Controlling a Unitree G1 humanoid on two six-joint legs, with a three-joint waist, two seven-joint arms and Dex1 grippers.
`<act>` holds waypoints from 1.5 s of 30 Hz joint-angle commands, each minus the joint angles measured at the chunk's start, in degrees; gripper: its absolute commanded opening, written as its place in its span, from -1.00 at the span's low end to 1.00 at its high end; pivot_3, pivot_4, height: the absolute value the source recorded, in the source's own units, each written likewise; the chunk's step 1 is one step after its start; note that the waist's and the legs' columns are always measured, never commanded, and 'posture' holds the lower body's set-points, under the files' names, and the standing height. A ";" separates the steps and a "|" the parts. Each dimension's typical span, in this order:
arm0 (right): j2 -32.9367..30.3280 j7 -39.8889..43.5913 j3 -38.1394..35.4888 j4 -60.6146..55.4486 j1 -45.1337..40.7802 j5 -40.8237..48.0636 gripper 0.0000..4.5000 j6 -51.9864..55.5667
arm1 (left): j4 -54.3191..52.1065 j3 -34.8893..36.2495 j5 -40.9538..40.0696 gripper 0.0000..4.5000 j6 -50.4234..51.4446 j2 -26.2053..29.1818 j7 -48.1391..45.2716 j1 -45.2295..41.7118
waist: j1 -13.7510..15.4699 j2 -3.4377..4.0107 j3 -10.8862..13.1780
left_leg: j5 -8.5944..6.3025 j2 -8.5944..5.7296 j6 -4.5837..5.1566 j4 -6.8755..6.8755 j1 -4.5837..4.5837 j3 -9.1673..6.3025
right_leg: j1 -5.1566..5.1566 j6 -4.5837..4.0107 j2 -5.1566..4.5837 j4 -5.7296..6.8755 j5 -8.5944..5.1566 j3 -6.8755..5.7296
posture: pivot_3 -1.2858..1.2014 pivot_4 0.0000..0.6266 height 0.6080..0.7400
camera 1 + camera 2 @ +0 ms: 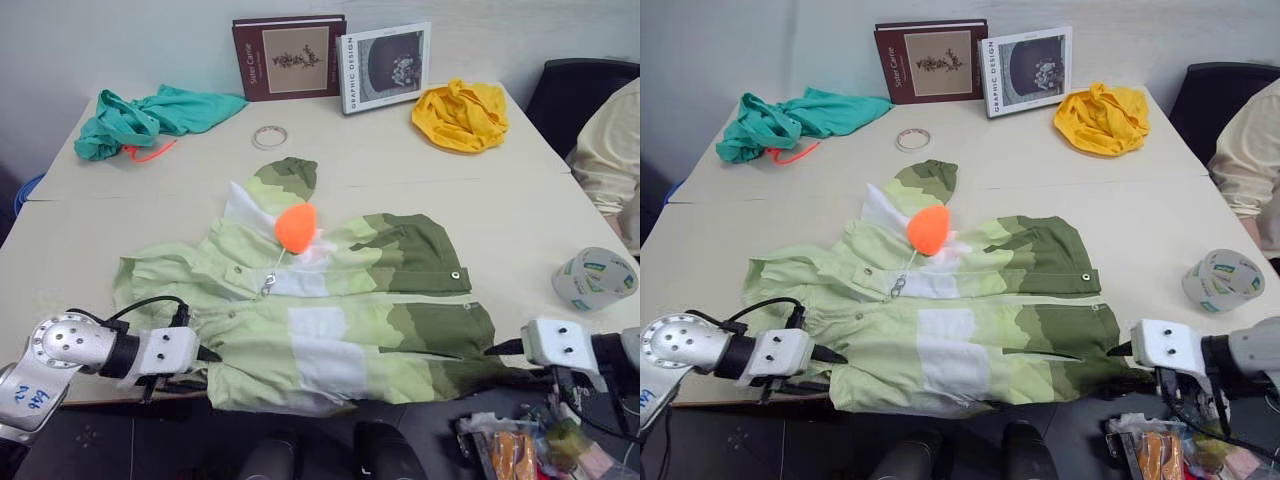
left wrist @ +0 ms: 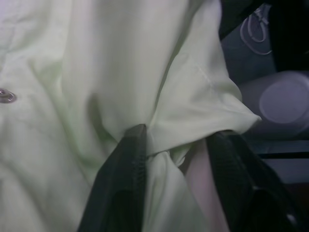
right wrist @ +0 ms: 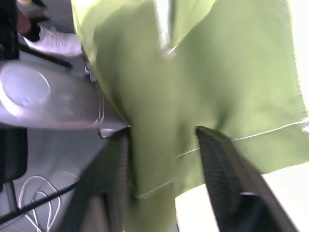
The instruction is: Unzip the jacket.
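The jacket [image 1: 340, 300] lies spread flat on the table, front up, in pale green, olive and white panels with its hood toward the left. An orange blob [image 1: 296, 226] rests by the far sleeve, and a thin cord runs from it to the metal zipper pull [image 1: 268, 285]. My left gripper [image 1: 205, 352] sits at the jacket's near shoulder, open, with a pale green fold [image 2: 193, 111] lying loose between its fingers [image 2: 128, 164]. My right gripper [image 1: 495, 348] is at the lower right hem, open, olive cloth [image 3: 159, 96] between its fingers [image 3: 227, 164].
A teal cloth [image 1: 150, 118] lies at the far left, a yellow cloth [image 1: 462, 115] at the far right. Two books [image 1: 288, 57] lean on the wall, with a tape ring [image 1: 270, 137] in front. A white roll [image 1: 594, 278] and a person's sleeve [image 1: 610, 150] are at the right.
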 commanded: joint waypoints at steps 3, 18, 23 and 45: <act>1.32 -5.13 3.69 -4.57 -24.59 13.94 0.71 12.66 | 0.08 7.62 -20.72 0.74 18.92 3.47 -5.70 -13.48 | -0.36 0.07 0.11 | -0.06 0.07 0.12 0.00 -0.01 -0.01 | 0.02 0.02 -0.01 -0.10 0.01 -0.10 | 0.03 -0.52 1.00; 39.91 -34.06 47.79 47.43 -71.08 -38.54 0.71 -31.60 | 20.58 -9.63 -2.95 0.74 17.20 -7.02 -4.93 -46.56 | -4.32 -0.13 0.05 | 0.17 -0.25 -0.35 0.98 -2.05 0.07 | -2.50 -0.19 -0.25 1.65 -0.07 -1.32 | 0.03 -0.52 1.00; 47.55 -38.70 50.04 59.98 -76.20 -42.96 0.71 -40.93 | 16.94 -6.50 -4.84 0.74 20.90 -6.22 -3.99 -44.26 | -5.79 -0.12 0.05 | 0.16 -0.23 -0.35 0.99 -2.04 0.02 | -2.41 -0.20 -0.26 1.60 -0.07 -1.35 | 0.03 -0.52 1.00; 54.38 -42.02 46.45 72.12 -79.41 -44.38 -0.97 -48.90 | 16.85 -4.05 -1.80 0.76 17.84 -9.59 2.12 -40.79 | -7.01 -0.12 0.05 | 0.21 -0.26 -0.59 0.98 -1.74 -0.51 | -2.12 -0.22 -0.13 1.71 -0.06 -1.11 | 0.03 -0.52 1.00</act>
